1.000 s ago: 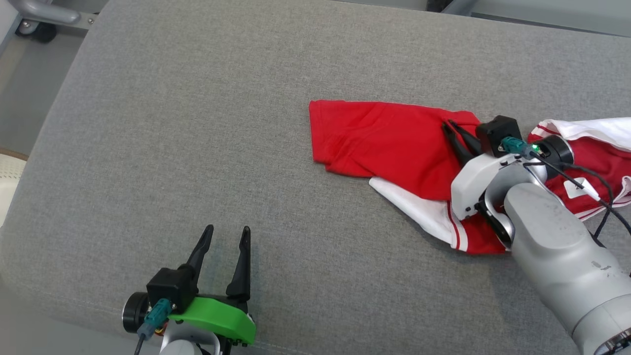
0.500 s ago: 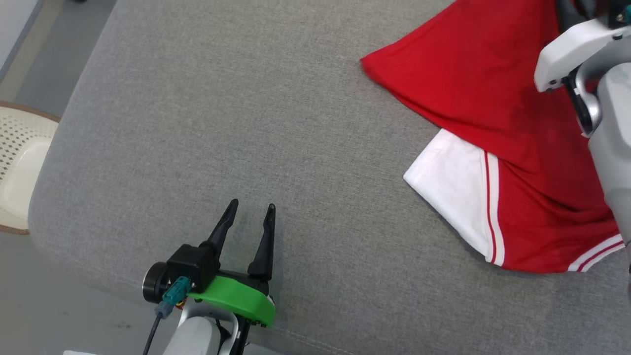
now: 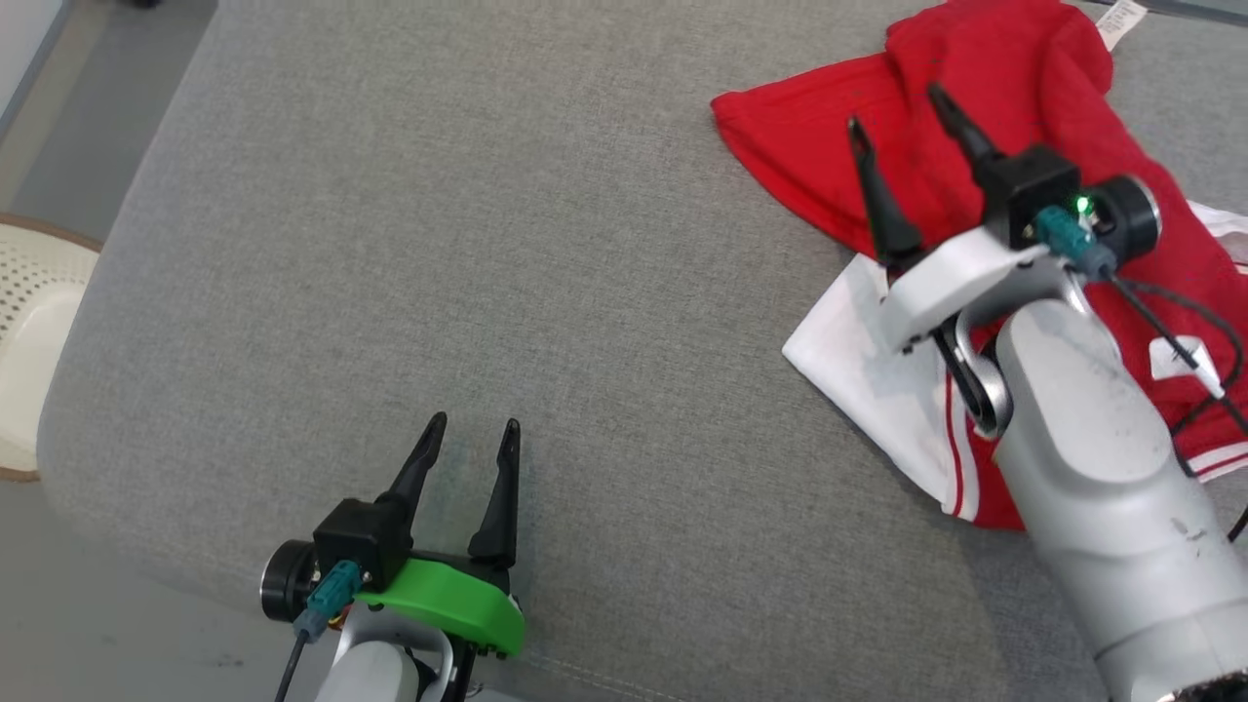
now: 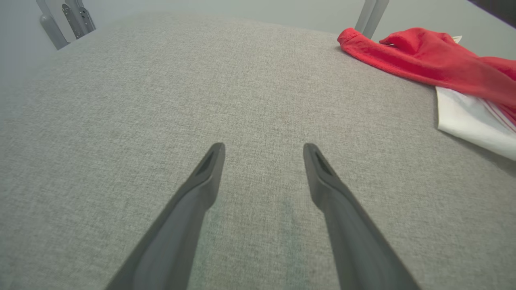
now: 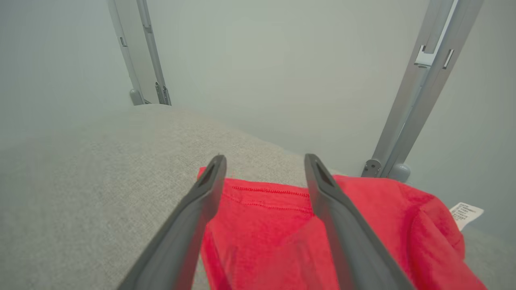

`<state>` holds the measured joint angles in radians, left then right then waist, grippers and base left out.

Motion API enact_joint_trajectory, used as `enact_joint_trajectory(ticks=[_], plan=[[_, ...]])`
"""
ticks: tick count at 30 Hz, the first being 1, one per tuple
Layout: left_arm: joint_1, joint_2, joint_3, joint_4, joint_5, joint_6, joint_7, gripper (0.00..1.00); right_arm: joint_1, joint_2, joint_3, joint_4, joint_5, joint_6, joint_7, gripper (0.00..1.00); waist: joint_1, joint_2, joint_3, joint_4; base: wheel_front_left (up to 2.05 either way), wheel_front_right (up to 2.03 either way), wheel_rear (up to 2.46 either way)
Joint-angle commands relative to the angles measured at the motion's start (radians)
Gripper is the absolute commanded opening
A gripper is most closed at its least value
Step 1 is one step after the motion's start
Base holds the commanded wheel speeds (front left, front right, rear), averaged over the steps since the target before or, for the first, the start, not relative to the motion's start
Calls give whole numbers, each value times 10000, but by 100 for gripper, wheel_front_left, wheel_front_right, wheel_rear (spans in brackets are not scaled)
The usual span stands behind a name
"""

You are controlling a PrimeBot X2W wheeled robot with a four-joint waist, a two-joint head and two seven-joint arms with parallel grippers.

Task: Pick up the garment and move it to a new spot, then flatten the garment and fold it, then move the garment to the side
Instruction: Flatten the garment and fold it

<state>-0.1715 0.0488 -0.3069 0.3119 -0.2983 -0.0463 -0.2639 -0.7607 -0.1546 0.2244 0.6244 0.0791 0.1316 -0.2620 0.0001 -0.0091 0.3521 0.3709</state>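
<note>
Both sets of jaws stand spread and empty. The crumpled red-and-white jersey garment lies at the far right of the grey woven cushion, its long axis running diagonally under the right gripper. The left gripper sits well apart.

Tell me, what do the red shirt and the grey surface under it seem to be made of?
The red shirt looks like soft, matte knit cloth, perhaps cotton: it slumps in loose folds and has a stitched hem. The grey surface looks like coarse woven upholstery fabric, matte, with a visible speckled weave.
</note>
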Motion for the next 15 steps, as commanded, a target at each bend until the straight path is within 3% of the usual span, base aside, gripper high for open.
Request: enact_joint_trajectory(ticks=[1, 6, 15], plan=[[145, 35, 65, 40, 105, -58, -5, 100, 326, -75, 71, -113, 202, -18, -34, 100, -1, 91, -936, -977, 0, 0, 0], [350, 36, 324, 140, 292, -160, -5, 100, 1920, -15, 521, -943, 994, -17, -33, 100, -1, 91, -1533, -1621, 0, 0, 0], [1011, 36, 707, 329, 536, -267, -5, 100, 4394, 101, -491, -1530, 1626, -17, -32, 100, -1, 91, -2254, -2319, 0, 0, 0]])
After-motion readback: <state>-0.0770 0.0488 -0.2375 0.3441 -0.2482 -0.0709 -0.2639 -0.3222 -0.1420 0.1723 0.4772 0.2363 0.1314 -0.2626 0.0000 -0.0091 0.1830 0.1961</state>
